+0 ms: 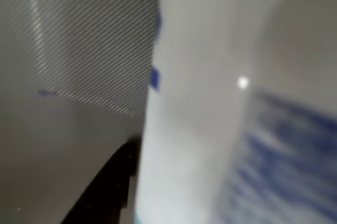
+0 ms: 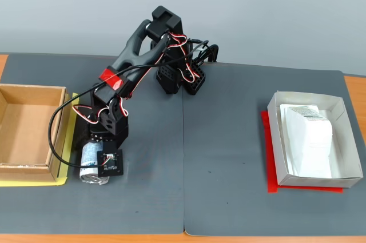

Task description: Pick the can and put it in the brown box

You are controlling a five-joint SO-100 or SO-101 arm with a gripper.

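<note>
Dark grey matte mat covers the worktop. The can, a slim white cylinder with blue print and a silver end, lies near the front-left corner, just right of the brown box of plain corrugated cardboard. The tool's open jaws are around the can; the wrist view shows its surface blurred.

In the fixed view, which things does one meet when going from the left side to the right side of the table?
Brown box → can, lying down at the arm's jaws → robot arm → white-grey paper tray → white packet inside that tray.
</note>
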